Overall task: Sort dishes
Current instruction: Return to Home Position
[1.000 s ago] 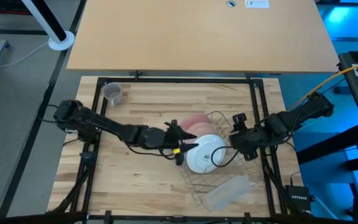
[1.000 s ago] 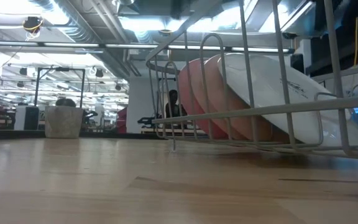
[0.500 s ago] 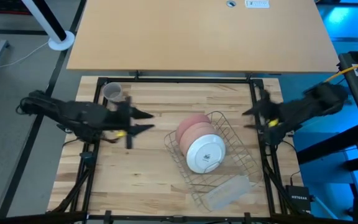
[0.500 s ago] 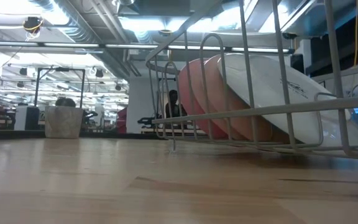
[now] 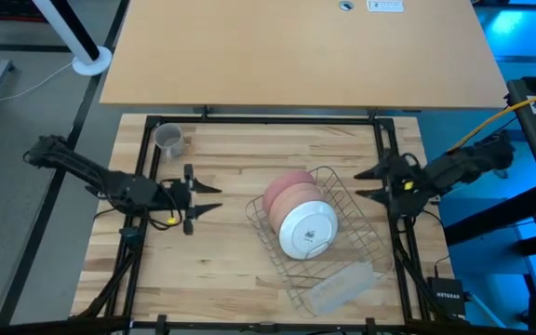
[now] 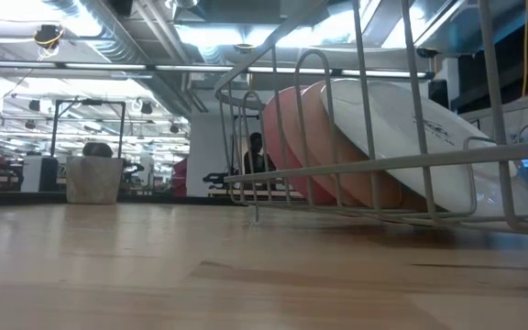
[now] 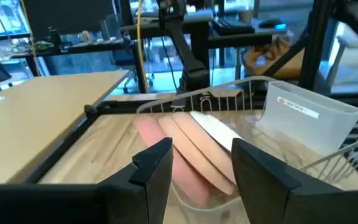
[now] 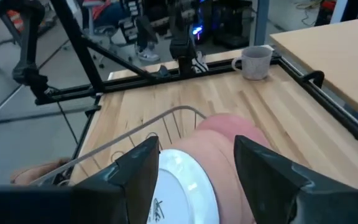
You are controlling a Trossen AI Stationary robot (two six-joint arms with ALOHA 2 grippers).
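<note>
Both grippers have drawn back from the wire rack [image 5: 350, 207] since a second ago. The left gripper [image 5: 210, 198] is now over the left part of the table [image 5: 221, 270], well apart from the rack. The right gripper [image 5: 363, 184] is at the table's right side, near the rack's wires. Each has its fingers spread apart and carries nothing. The rack stands between the two grippers, right of the table's centre. A translucent plastic tray [image 5: 341, 285] lies at the rack's front end; whether they touch cannot be told. In the low view a person [image 6: 256, 151] sits far off in the room behind. All four plates stand on edge in the rack, leaning against one another. The three pinkish plates [image 5: 289, 184] are at the back, plain, one pink and two salmon-coloured. The white-backed plate [image 5: 307, 229] is in front of them, its white underside facing forward with a small dark mark. The mug [image 5: 168, 139], small and grey, stands upright at the far left corner, well apart from the rack.
</note>
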